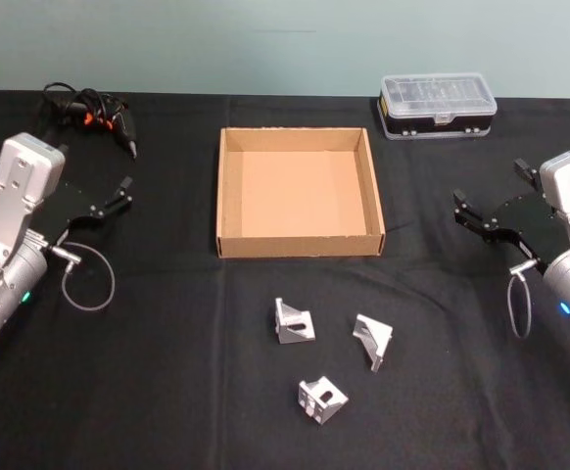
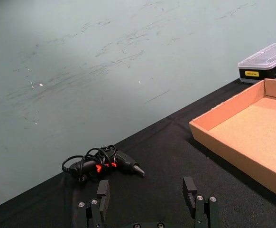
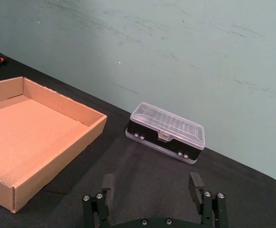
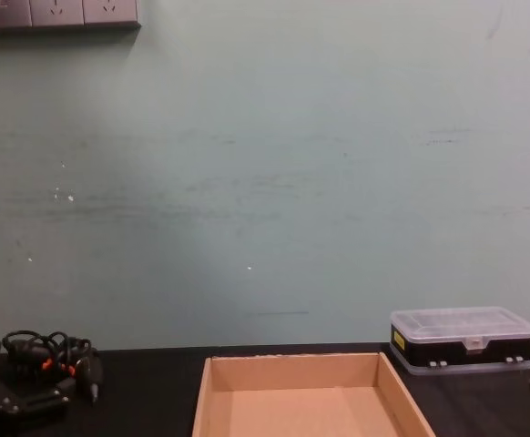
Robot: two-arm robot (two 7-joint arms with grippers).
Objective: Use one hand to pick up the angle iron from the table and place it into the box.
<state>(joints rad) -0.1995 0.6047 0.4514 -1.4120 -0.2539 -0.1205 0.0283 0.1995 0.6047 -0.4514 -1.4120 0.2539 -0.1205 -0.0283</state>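
Three silver angle irons lie on the black table (image 1: 167,392) in front of the box: one (image 1: 293,322) at the left, one (image 1: 373,340) at the right, one (image 1: 322,399) nearest me. The tan cardboard box (image 1: 299,193) sits at the table's middle with nothing in it; its walls also show as box (image 2: 233,142), box (image 3: 48,128) and box (image 4: 301,396). My left gripper (image 1: 120,198) hangs open at the table's left, fingers (image 2: 103,192) apart. My right gripper (image 1: 468,214) hangs open at the right, fingers (image 3: 107,186) apart. Neither holds anything.
A clear-lidded plastic case (image 1: 437,106) with a black base stands at the back right, behind the box. A black tool with a coiled cable (image 1: 89,110) lies at the back left. A pale green wall (image 4: 265,164) rises behind the table.
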